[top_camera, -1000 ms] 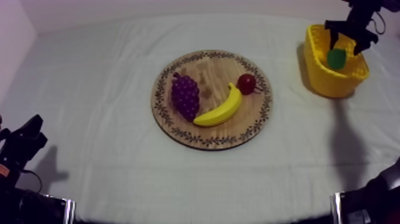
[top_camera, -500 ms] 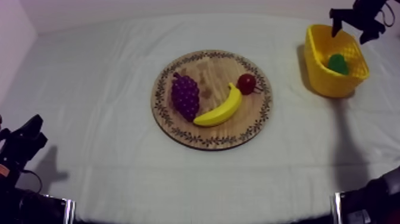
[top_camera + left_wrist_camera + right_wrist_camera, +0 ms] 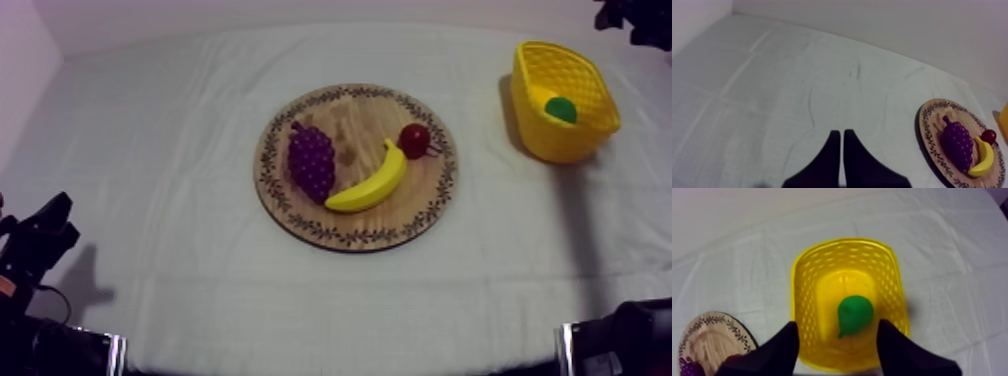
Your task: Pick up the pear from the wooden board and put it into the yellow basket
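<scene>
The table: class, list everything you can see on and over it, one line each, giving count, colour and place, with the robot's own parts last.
cloth: one, grey-white, covering the table
wooden board: one, brown with a patterned rim, mid-table
bunch of grapes: one, purple, on the board
banana: one, yellow, on the board beside the grapes
small red fruit: one, red, on the board by the banana's tip
yellow basket: one, yellow, on the right side of the table
pear: one, green, inside the basket
left gripper: one, black, shut, over bare cloth
right gripper: one, black, open, above the basket
</scene>
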{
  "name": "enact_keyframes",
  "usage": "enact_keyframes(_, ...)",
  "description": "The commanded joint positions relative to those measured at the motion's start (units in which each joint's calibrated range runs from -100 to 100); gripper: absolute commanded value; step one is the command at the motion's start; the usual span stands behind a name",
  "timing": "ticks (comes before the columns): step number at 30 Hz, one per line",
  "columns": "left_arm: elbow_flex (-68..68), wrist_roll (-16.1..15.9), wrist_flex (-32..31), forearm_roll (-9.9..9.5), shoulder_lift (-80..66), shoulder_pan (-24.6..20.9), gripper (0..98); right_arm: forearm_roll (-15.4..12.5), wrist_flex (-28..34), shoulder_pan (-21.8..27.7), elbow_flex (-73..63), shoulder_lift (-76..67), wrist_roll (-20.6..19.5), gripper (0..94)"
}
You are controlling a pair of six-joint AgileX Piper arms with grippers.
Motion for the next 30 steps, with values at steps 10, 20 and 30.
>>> enact_keyframes(10, -0.02, -0.01, 0.02, 0.01, 0.02, 0.01, 0.1, -3.87, -10.37, -1.13, 29.19, -34.46, 2.94, 20.2)
enact_keyframes(20, -0.02, 0.00, 0.02, 0.01, 0.02, 0.01, 0.1, -10.03, -16.28, -1.80, 51.67, -59.04, 7.83, 1.1)
enact_keyframes(30, -0.02, -0.01, 0.02, 0.01, 0.02, 0.01, 0.1, -14.63, -14.35, -0.22, 68.05, -75.97, 7.51, 0.3)
